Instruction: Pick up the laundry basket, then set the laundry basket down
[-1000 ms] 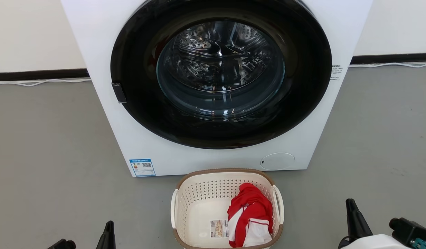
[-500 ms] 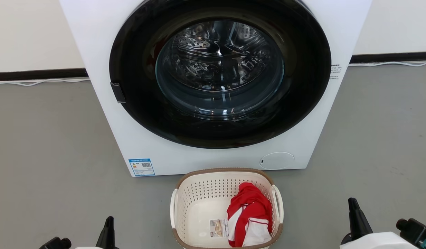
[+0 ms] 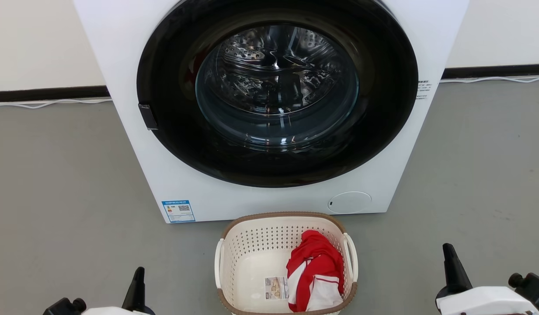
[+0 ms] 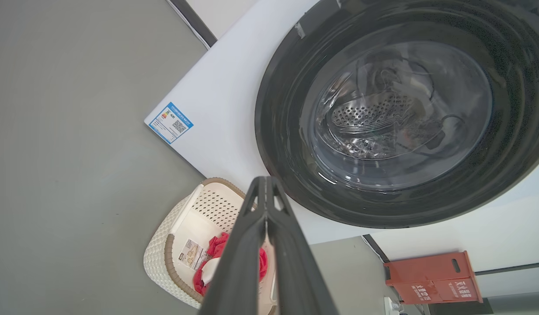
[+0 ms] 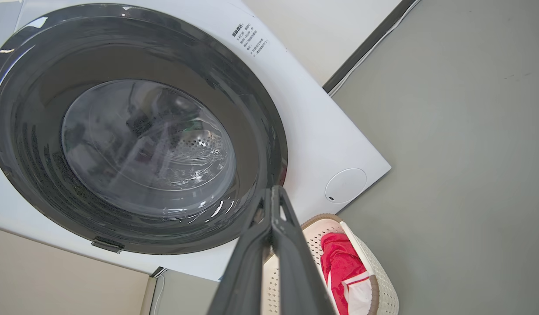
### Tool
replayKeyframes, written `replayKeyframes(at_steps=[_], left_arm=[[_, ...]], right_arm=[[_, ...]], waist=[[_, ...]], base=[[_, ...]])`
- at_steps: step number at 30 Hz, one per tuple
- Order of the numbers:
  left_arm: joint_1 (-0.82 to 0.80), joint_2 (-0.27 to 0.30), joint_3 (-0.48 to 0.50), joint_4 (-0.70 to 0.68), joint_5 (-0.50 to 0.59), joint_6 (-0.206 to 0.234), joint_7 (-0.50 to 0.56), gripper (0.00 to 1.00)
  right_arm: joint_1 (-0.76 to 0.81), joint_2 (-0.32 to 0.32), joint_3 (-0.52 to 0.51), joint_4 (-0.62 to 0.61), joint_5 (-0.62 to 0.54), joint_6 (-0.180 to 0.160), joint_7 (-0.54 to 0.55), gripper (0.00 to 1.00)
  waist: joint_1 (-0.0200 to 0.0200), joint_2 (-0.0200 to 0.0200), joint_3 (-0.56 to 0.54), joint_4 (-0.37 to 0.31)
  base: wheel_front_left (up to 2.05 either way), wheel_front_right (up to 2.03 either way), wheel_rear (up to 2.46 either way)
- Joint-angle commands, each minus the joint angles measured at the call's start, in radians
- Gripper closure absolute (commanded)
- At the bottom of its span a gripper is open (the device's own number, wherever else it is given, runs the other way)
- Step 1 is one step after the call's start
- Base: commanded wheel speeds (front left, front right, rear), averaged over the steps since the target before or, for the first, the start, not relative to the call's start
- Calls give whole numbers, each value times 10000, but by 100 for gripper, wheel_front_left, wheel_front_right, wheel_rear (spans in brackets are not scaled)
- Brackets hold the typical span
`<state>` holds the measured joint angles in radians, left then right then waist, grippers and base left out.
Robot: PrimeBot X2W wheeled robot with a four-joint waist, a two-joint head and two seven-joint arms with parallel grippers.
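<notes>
The cream perforated laundry basket [image 3: 252, 247], with a brown rim and white side handles, stands on the grey floor right before the washing machine. A red and white garment [image 3: 317, 271] and a paper label [image 3: 276, 288] lie inside it. My left gripper [image 3: 140, 269] is low on the left, well apart from the basket, fingers pressed together. My right gripper [image 3: 447, 246] is shut too, out on the basket's right side. In the left wrist view, the shut gripper [image 4: 266, 179] points over the basket [image 4: 162, 258]. The right wrist view has the shut gripper [image 5: 273, 189] beside the basket [image 5: 385, 286].
A white front-loading washing machine [image 3: 129, 113] with a closed dark round door [image 3: 278, 87] rises just behind the basket. A white cable [image 3: 46, 104] runs along the wall base. A red box [image 4: 431, 275] stands by the wall past the machine. Bare grey floor lies on both sides.
Both grippers have crept slightly up the head view, with more of the pale forearms showing. The basket and garment stay where they were.
</notes>
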<state>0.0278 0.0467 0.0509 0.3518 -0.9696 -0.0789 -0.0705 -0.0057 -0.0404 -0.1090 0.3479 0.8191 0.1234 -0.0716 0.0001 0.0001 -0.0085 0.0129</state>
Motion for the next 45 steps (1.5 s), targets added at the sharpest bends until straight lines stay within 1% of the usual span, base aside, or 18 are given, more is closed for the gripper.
replayKeyframes(at_steps=[1,15,16,45], left_arm=[[-614,80,208,-326,-305,-82,49,100],[-798,69,313,-507,-1804,-190,491,100],[-798,69,313,-507,-1804,-190,491,100],[-1152,48,515,-858,-4698,-397,1343,100]], right_arm=[[-497,-77,62,-332,361,38,87,100],[-627,-82,34,-504,2217,47,522,100],[-627,-82,34,-504,2217,47,522,100],[-877,-93,-19,-837,5801,63,1361,100]], waist=[[-1,-1,2,-3],[-1,-1,30,-34],[-1,-1,30,-34],[-1,-1,84,-94]], base=[[0,0,0],[0,0,0],[0,0,0],[0,0,0]])
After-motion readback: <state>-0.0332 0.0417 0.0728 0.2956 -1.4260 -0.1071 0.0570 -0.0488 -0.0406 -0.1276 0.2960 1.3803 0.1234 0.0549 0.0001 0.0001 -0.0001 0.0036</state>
